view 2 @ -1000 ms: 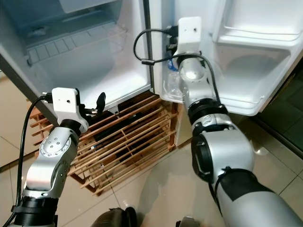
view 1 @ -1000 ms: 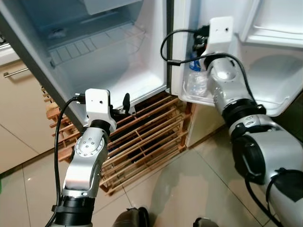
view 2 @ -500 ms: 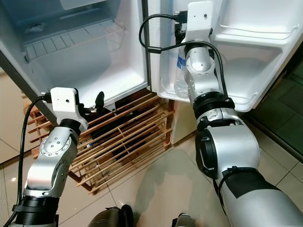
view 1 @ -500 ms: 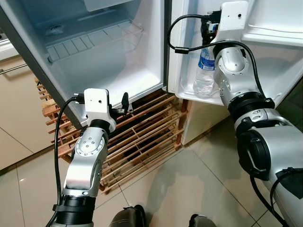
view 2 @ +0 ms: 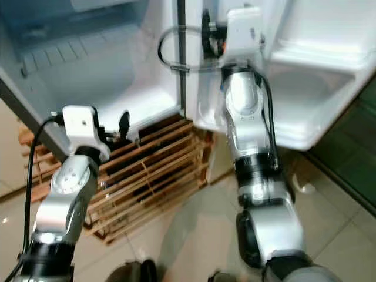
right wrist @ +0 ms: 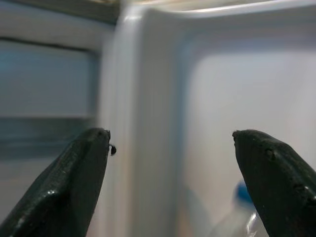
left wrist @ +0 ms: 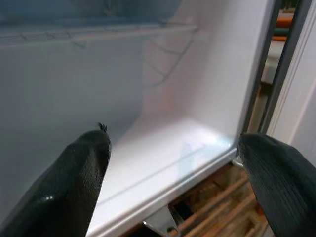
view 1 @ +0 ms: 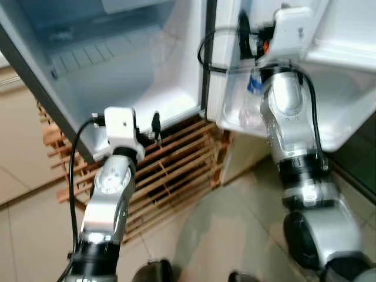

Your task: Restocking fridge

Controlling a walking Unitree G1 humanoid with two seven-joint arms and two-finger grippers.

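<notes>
A clear water bottle (view 1: 249,106) with a blue label stands in the lower shelf of the open fridge door (view 1: 346,126). Its blue cap (right wrist: 241,192) shows blurred in the right wrist view. My right gripper (right wrist: 170,133) hangs open just above the bottle, close to the door's inner wall, with nothing between its fingers (view 1: 243,26). My left gripper (view 1: 155,122) is held in front of the fridge's bottom front edge. It is open and empty, facing the white fridge floor (left wrist: 168,148).
The fridge compartment (view 1: 117,70) stands open at the upper left, with a wire shelf at its back. A wooden slatted rack (view 1: 176,170) sits under the fridge. Beige cabinets are to the left, tiled floor (view 1: 235,229) below.
The right arm has risen along the door and off the bottle, which stays in the shelf. The head view has shifted and blurred. The left arm has held still.
</notes>
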